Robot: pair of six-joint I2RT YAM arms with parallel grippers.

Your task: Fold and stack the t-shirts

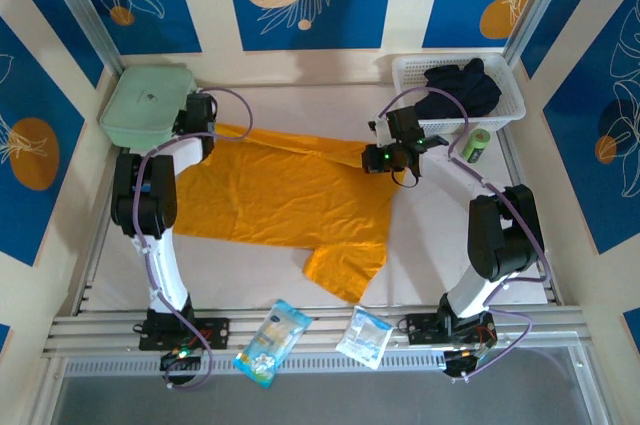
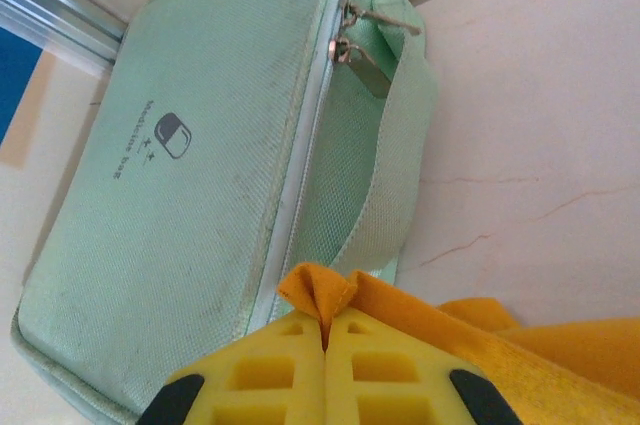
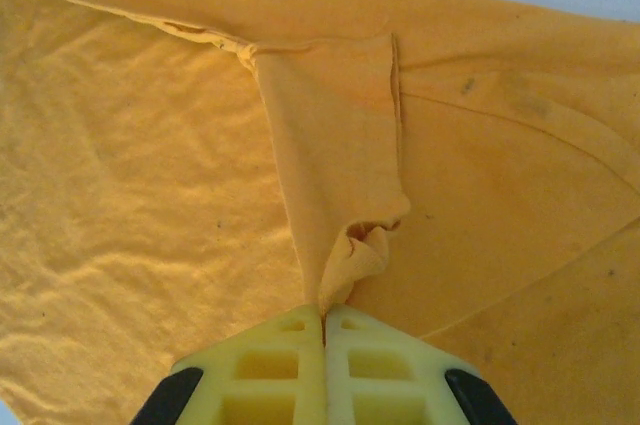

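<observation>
Left end effector (image 2: 325, 330) had its two yellow fingers pressed tight together on a little peak of the orange t-shirt (image 1: 280, 195), right at the far left corner of the cloth. That corner sat just beside the mint-green zip case (image 2: 200, 165), so the pinch was close to the side of the case. The right end effector (image 3: 323, 317) was also clamped shut, on a bunched bit of the same shirt at its far right side, next to a stitched seam. With one pinch at each end, the top edge of the shirt was pulled into a long line between them. I think this was done to spread the shirt out flat so it could be folded. The rest of the shirt lay open on the white tabletop (image 1: 440, 245), with one sleeve (image 1: 345, 270) pointing to the near edge. It had no picture or words on it. The case had a small dark logo (image 2: 172, 135) with a line of tiny writing beside it, too small to read for sure. Its two metal zip pulls (image 2: 355, 40) lay together at one end. A white basket (image 1: 505, 95) in the far right corner held dark clothes (image 1: 465, 85), maybe waiting for their turn. Two small packets (image 1: 272, 340) lay by the near rail, and their print was too small to read.
</observation>
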